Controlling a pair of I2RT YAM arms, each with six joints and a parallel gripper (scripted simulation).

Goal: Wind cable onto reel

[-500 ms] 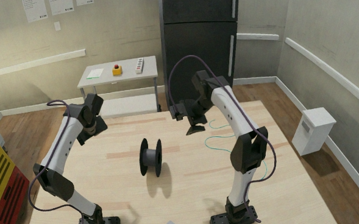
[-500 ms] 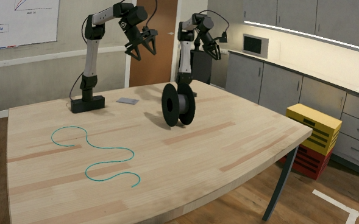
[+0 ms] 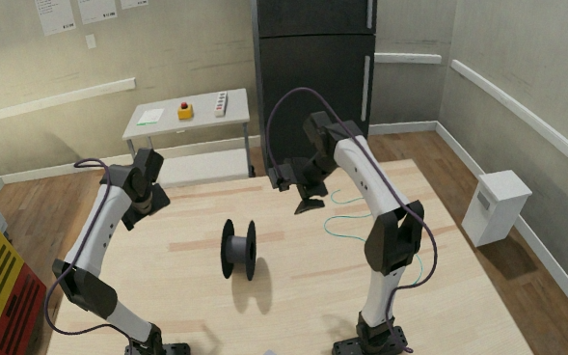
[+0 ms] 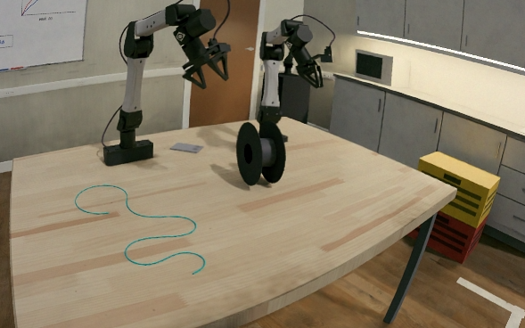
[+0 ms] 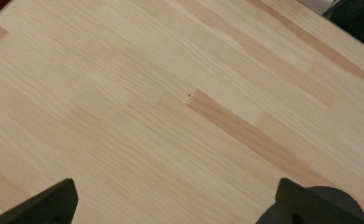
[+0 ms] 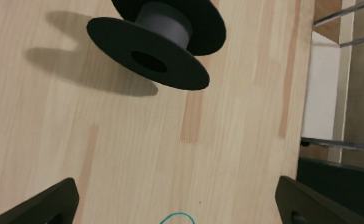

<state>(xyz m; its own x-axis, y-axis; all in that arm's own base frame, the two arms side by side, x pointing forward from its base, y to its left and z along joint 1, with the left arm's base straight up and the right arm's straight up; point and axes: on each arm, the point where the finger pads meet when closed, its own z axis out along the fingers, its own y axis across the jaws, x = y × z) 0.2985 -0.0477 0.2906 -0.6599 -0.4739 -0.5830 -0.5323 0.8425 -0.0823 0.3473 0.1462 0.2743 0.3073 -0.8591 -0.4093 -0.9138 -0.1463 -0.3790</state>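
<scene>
The black reel [image 3: 239, 249] [image 4: 268, 151] [image 5: 343, 194] [image 6: 166, 24] stands on its two flange rims on the table, its grey hub bare, held by neither gripper. The thin teal cable [image 3: 325, 225] [image 4: 162, 217] [image 6: 179, 213] lies in loose curves on the table, apart from the reel, on the right arm's side; the right arm hides part of it in the top view. My left gripper [image 3: 148, 215] [image 4: 318, 85] [image 5: 177, 188] is open and empty above the table, beyond the reel's left side. My right gripper [image 3: 311, 199] [image 4: 215, 83] [image 6: 177, 187] is open and empty, high between reel and cable.
The wooden table [image 3: 180, 285] [image 4: 283, 276] carries both arm bases. A small grey card [image 4: 187, 147] lies near the bases. Yellow and red crates [image 3: 12, 275] [image 4: 461, 187] stand beside the table. A side table [image 3: 161, 126] and a black fridge [image 3: 315, 72] stand beyond its far edge.
</scene>
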